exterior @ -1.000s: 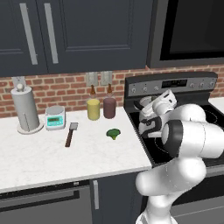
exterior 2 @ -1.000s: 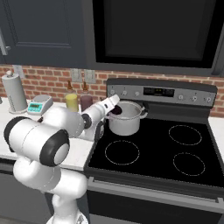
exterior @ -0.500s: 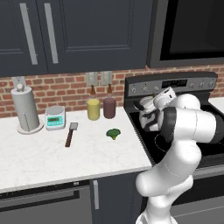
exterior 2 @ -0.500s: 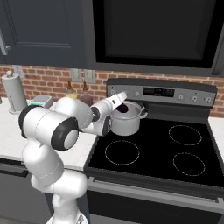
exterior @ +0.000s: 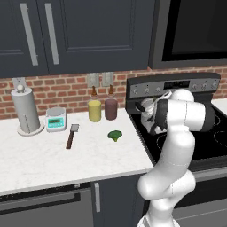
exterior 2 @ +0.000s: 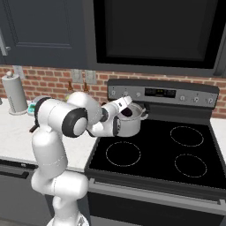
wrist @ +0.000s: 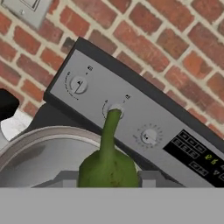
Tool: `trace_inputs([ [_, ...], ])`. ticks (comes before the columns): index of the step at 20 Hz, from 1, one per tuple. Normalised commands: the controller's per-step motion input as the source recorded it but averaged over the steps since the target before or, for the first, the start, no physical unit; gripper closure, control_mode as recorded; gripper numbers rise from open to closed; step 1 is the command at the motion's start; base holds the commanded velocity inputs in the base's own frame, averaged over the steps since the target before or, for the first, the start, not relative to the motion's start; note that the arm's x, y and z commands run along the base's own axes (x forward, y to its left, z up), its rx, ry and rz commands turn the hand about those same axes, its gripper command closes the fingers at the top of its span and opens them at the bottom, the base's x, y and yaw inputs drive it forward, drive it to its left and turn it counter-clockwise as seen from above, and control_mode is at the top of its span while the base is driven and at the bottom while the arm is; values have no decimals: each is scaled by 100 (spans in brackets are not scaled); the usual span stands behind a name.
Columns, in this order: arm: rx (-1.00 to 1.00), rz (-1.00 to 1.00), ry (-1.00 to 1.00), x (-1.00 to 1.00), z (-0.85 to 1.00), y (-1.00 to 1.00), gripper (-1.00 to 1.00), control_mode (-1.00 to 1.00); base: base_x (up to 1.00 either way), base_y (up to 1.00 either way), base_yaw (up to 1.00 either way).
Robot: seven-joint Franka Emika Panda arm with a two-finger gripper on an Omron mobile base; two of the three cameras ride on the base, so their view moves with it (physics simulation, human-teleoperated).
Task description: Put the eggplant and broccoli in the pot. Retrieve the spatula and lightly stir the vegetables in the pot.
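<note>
The gripper (exterior 2: pixel 126 110) is hanging over the pot (exterior 2: pixel 131 125) on the back left burner of the stove (exterior 2: pixel 176 150), clenched around the eggplant (exterior 2: pixel 126 112). In the hand view the green stem (wrist: pixel 108 153) is sticking up above the pot rim (wrist: pixel 48 133). The broccoli (exterior: pixel 115 135) and the spatula (exterior: pixel 71 136) are lying on the white counter (exterior: pixel 44 162). The writing on the stove panel (wrist: pixel 192 153) is too small to read.

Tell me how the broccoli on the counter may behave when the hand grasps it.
The broccoli looks small, so probably light. Its rounded head may slip in a pinch. On the smooth counter, it would likely slide or tumble if pushed.
</note>
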Motion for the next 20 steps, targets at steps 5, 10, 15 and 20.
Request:
trace_inputs([
  [5, 3, 8, 0, 31, -21, -9, 100, -100, 0, 0, 0],
  [10, 5, 8, 0, 12, -15, -10, 100, -100, 0, 0, 0],
  [15, 5, 2, 1, -4, -2, -16, -100, -100, 0, 0, 0],
  [20, 3, 0, 0, -20, 0, -22, -100, -100, 0, 0, 0],
])
